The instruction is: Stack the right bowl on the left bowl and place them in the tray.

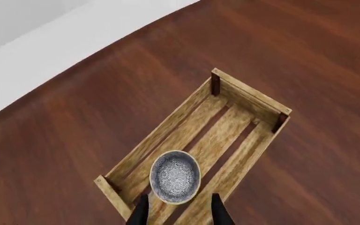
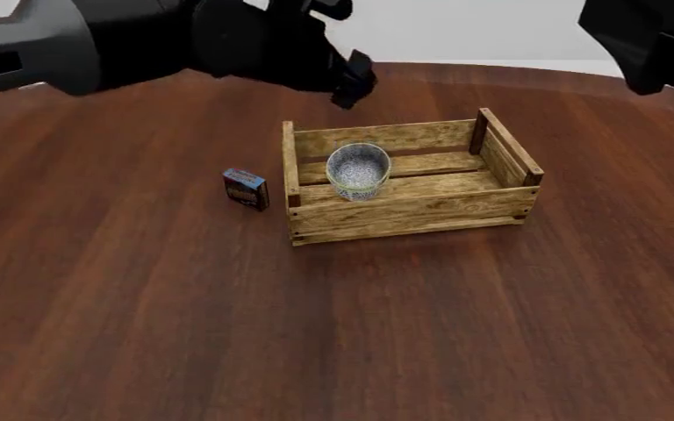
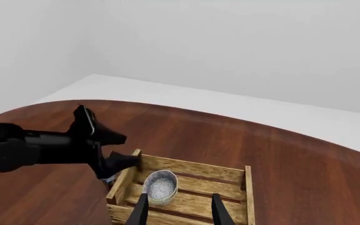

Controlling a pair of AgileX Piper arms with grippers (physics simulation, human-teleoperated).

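Bowls point(image 2: 358, 169) at tray point(image 2: 431, 215) left end.

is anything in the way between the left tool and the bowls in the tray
Nothing visible does. The left tool hangs open above the tray, and the patterned bowls sit in its left end with only open air between. The small blue-red box stands outside the tray.

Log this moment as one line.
bowls: in tray, left end | left end effector: open, above bowls | right end effector: open, raised | blue-red box: on table, left of tray
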